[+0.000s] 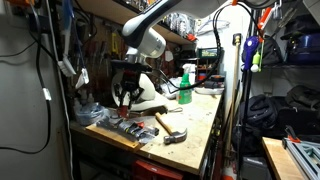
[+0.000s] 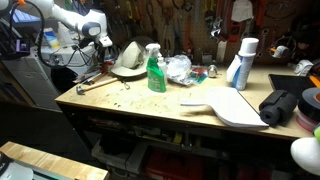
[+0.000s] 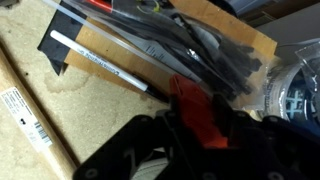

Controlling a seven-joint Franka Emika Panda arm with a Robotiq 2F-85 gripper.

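Low at workbench (image 1: 200, 118) corner, pincer (image 1: 125, 98) straddling red tool (image 3: 197, 112), grip unclear, hammer (image 1: 170, 127) beside, open benchtop beyond.

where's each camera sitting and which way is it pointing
Exterior view: at one end of the workbench, looking along it past the hammer; the arm and gripper show.
Exterior view: facing the workbench's long side, looking across at the tool wall; arm and gripper at the far left.
Wrist view: on the wrist, looking down at a red thing and black tools; only the gripper shows.
Shared: both exterior views show the green spray bottle and the hammer.
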